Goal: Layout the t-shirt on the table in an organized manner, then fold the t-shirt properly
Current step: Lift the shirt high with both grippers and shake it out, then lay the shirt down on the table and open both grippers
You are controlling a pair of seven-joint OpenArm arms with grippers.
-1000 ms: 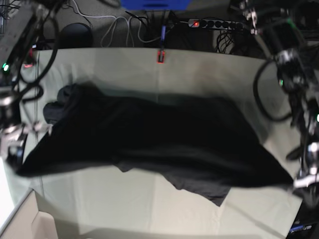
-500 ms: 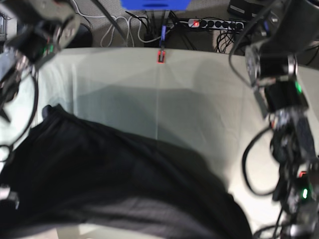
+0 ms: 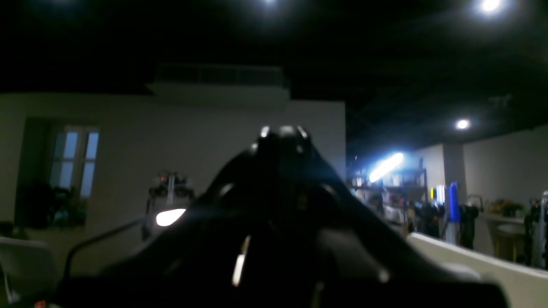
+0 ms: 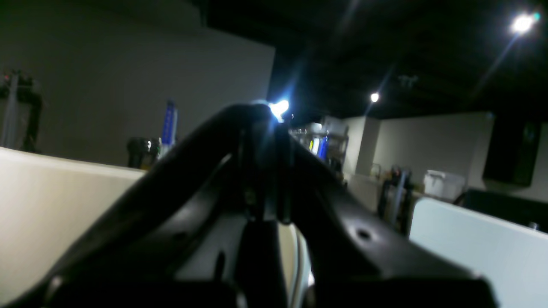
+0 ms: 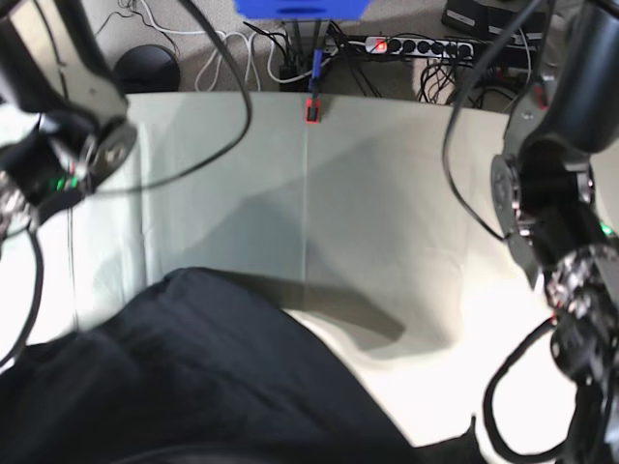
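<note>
While the black t-shirt (image 5: 193, 377) fills the lower left and bottom of the base view, raised close to that camera, its upper edge curves from the left border up to a rounded hump and slopes down toward the bottom centre. Its surface is plain dark cloth with soft folds; no graphic shows. Beyond it the table (image 5: 387, 193) lies bare, its pale green-grey cover creased along a seam running down from a small red clamp (image 5: 311, 109) at the far edge. A dark shadow falls on the cover just past the shirt's edge.

Each arm stands at one side of that view, the right arm (image 5: 58, 145) on its left and the left arm (image 5: 551, 203) on its right, both wrapped in black cables. Neither claw is visible there.

From the wrist views, the left gripper (image 3: 280, 141) points up into a dim room with ceiling lights, its fingers drawn together at the tip; whether cloth sits between them cannot be told in the darkness. The right gripper (image 4: 265, 124) likewise points upward with its fingers pressed close, and any fabric pinched there cannot be made out.

Behind the table, a power strip (image 5: 416, 45) and tangled cords lie on the floor, beside a blue box (image 5: 300, 8).
</note>
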